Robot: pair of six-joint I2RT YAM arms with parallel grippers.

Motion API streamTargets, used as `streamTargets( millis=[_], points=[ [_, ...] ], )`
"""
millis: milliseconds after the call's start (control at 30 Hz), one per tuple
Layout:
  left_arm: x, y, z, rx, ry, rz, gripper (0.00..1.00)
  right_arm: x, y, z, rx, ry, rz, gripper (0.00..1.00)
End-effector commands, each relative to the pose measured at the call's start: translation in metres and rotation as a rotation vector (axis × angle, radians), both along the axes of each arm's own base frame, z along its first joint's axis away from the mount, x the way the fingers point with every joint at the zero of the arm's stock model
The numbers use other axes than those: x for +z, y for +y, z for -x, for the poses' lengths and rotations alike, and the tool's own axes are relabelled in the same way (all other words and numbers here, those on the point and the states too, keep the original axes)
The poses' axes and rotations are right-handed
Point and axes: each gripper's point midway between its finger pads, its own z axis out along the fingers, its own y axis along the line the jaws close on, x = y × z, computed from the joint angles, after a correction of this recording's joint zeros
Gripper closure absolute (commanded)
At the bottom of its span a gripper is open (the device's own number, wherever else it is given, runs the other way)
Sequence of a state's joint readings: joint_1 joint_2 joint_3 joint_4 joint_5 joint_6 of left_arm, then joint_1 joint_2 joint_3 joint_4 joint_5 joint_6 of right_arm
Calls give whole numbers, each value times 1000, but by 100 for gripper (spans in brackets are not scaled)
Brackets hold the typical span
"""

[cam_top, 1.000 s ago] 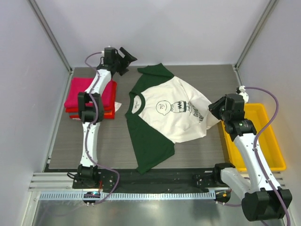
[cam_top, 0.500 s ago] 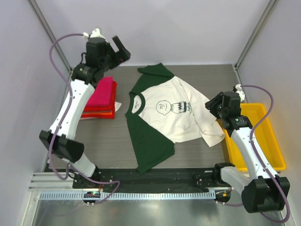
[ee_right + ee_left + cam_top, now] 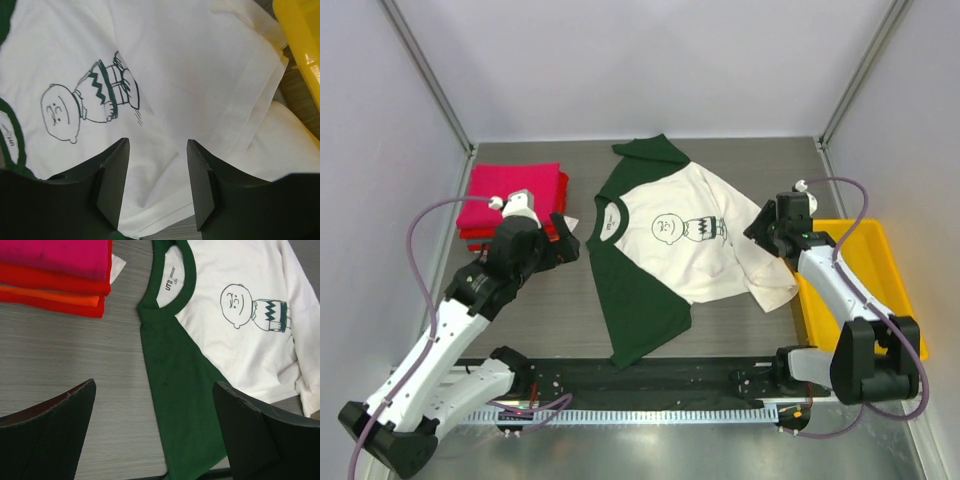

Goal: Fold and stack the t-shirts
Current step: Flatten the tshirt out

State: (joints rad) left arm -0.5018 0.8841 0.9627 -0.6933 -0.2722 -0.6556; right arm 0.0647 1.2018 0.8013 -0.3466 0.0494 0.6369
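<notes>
The cream-white t-shirt (image 3: pixel 685 245) with dark green sleeves and a cartoon print lies spread face up mid-table, its hem rumpled in layers by the tray. Folded magenta and red t-shirts (image 3: pixel 512 200) are stacked at the back left. My left gripper (image 3: pixel 563 243) hovers open between the stack and the collar; in the left wrist view its wide-apart fingers (image 3: pixel 55 435) frame the green sleeve (image 3: pixel 180 390) and bare table. My right gripper (image 3: pixel 157 180) is open just above the white hem cloth (image 3: pixel 200 75), holding nothing, near the shirt's right edge (image 3: pixel 760 225).
A yellow plastic tray (image 3: pixel 885 300) stands at the right table edge, its corner (image 3: pixel 300 40) close to the right gripper. Grey walls and metal posts enclose the table. A black rail (image 3: pixel 650 375) runs along the near edge.
The right gripper opened, let the shirt's hem drop and moved a little lower. The left arm swung from behind the folded stack to above the table beside the collar.
</notes>
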Motion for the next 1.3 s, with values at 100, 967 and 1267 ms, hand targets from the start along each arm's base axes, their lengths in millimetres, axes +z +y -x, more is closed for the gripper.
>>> streamTargets(
  millis=[100,967,1267],
  points=[
    [-13,-9,14,-41,41,57,0,-37,15,-3,122,124,125,44],
    [-143,-66,17,-128,346,207,21,-84,1,-21,19,302,422,88],
    [-171,-73,19,-106,405,175,31,-62,6,-20,20,217,370,99]
  ],
)
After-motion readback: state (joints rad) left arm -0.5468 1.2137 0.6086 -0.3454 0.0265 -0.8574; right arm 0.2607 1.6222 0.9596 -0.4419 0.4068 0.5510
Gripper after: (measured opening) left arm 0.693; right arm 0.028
